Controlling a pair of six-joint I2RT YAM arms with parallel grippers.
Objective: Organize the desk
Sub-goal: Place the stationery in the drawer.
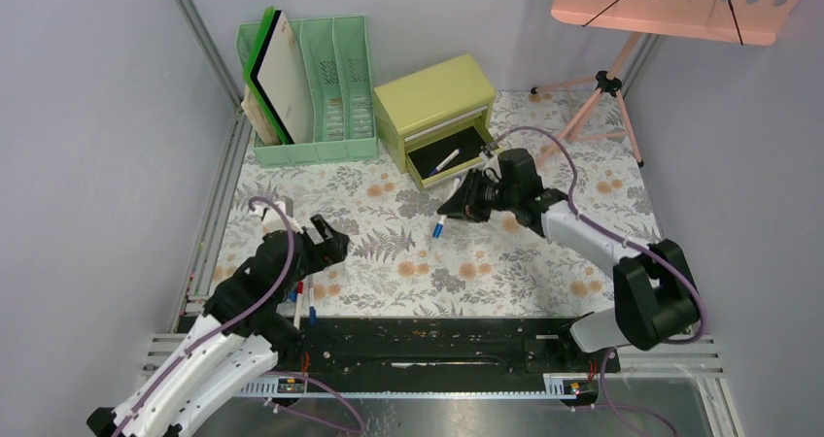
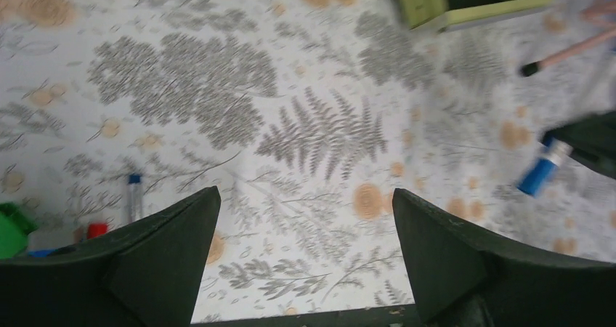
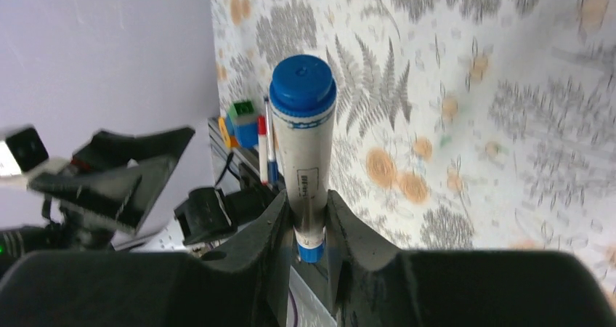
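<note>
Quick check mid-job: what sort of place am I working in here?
Most likely a lab mock-up of an office workspace, not a real office: the fern-print desk sits boxed in by plain grey panels, carrying a green file rack and a small drawer chest.

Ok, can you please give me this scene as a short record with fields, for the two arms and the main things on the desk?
desk: pale cover, grey ferns, orange flowers
left fingers: open, empty, over the desk
right fingers: shut on a white marker with a blue cap, in front of the drawer chest
drawer chest: yellow-green, bottom drawer open, second marker inside
file rack: green, far left, boards standing in it
pen: lying on the desk near the left arm
</note>
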